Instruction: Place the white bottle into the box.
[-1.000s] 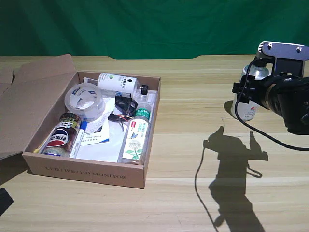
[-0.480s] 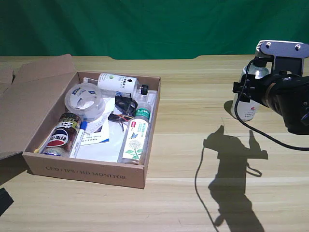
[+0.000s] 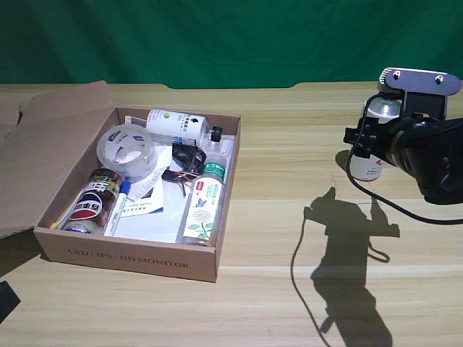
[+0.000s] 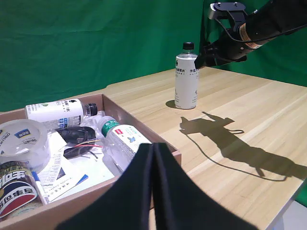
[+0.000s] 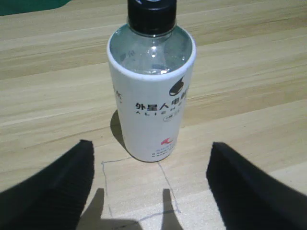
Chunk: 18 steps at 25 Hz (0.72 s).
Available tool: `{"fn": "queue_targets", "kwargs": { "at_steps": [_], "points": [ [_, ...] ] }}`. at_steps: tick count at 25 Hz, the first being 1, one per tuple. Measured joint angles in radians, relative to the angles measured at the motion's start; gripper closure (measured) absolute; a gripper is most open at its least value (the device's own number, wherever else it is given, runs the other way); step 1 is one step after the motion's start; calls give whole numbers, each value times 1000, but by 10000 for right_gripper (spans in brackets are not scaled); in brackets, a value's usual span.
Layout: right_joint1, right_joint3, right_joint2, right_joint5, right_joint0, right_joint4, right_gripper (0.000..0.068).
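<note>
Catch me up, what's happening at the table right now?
The right gripper is open and lined up on the white bottle, which stands upright on the table, not yet gripped. The box sits off to the exterior view's left, already holding other bottles, a tape roll and papers. Nothing has gone in from this task yet.

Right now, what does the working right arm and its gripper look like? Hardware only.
The right arm is matte black and bulky, topped by a silver-grey metal bracket with dark screw heads. A thin black cable loops down from it. The right gripper has two blunt black fingers. No markings are readable.
</note>
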Motion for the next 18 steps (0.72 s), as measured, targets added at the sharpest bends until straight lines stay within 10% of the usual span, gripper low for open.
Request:
{"fn": "queue_targets", "kwargs": {
  "at_steps": [18],
  "points": [
    [148,-4,-141,3,0,65,48]
  ]
}}
